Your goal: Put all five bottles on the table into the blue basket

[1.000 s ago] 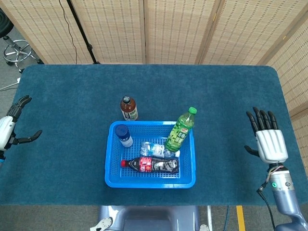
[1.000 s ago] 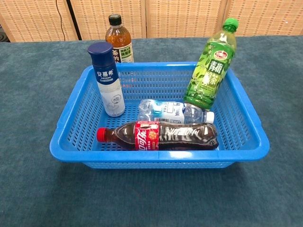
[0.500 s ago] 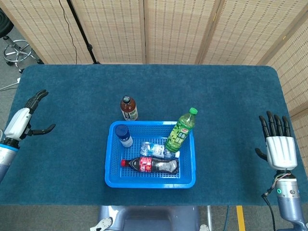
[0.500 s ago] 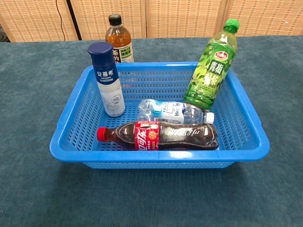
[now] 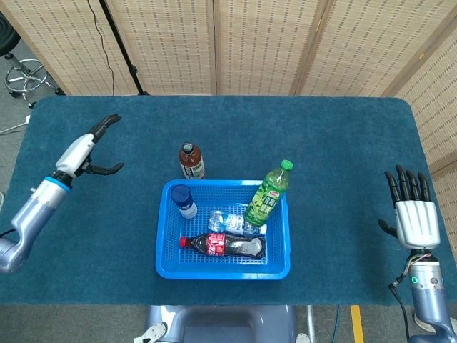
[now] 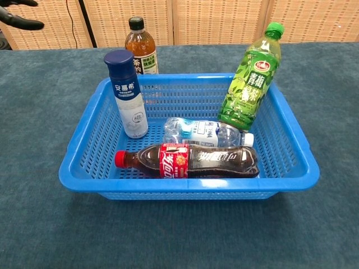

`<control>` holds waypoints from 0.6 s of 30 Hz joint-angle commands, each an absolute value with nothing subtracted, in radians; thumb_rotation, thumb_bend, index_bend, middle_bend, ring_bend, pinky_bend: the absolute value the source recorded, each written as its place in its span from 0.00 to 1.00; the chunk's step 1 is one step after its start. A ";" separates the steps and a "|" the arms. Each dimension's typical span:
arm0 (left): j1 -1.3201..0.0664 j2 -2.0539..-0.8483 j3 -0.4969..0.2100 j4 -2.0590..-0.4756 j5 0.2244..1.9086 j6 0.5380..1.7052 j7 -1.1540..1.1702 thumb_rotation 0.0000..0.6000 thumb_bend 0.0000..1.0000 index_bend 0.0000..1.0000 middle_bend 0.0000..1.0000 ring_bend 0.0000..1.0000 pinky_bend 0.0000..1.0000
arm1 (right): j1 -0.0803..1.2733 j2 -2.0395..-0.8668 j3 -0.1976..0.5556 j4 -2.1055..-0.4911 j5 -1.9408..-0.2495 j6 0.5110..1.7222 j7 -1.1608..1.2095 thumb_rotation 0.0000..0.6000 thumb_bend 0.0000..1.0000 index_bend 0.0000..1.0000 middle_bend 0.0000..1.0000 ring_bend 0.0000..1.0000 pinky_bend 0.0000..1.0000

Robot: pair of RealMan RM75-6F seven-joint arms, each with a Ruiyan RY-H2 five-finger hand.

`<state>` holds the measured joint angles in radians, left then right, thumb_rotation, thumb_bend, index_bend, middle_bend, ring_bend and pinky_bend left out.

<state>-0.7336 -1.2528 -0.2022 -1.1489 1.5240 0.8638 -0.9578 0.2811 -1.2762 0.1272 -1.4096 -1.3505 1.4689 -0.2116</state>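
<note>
A blue basket [image 5: 166, 266] [image 6: 286, 137] sits at the table's front middle. Inside it stand a white bottle with a blue cap [image 5: 183, 201] [image 6: 127, 94] and a leaning green tea bottle [image 5: 268, 193] [image 6: 251, 77]. A cola bottle [image 5: 225, 245] [image 6: 188, 160] and a clear water bottle [image 5: 230, 221] [image 6: 201, 132] lie flat in it. A brown tea bottle [image 5: 191, 161] [image 6: 140, 46] stands on the table just behind the basket. My left hand [image 5: 91, 146] [image 6: 17, 15] hovers open, well left of the brown bottle. My right hand [image 5: 410, 211] is open at the far right edge.
The blue cloth table [image 5: 335, 143] stretches wide around the basket. Bamboo screens [image 5: 250, 43] stand behind it. A stool [image 5: 25, 75] and a black stand leg [image 5: 125, 57] sit on the floor beyond the back left corner.
My left hand has swung in from the far left edge toward the brown tea bottle. My right hand has dropped slightly back toward the front right. The bottles have stayed put.
</note>
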 commanded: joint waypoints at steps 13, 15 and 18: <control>-0.960 -1.488 -0.176 -0.931 1.484 0.612 -0.965 1.00 0.15 0.00 0.00 0.00 0.00 | 0.277 -1.281 0.152 -1.389 -1.331 1.432 -0.194 1.00 0.00 0.00 0.00 0.00 0.00; -0.979 -1.518 -0.178 -0.902 1.480 0.601 -0.980 1.00 0.15 0.00 0.00 0.00 0.00 | 0.277 -1.282 0.155 -1.387 -1.332 1.430 -0.194 1.00 0.00 0.00 0.00 0.00 0.00; -1.008 -1.560 -0.185 -0.854 1.471 0.586 -0.998 1.00 0.14 0.00 0.00 0.00 0.00 | 0.276 -1.282 0.159 -1.383 -1.331 1.426 -0.191 1.00 0.00 0.00 0.00 0.00 0.00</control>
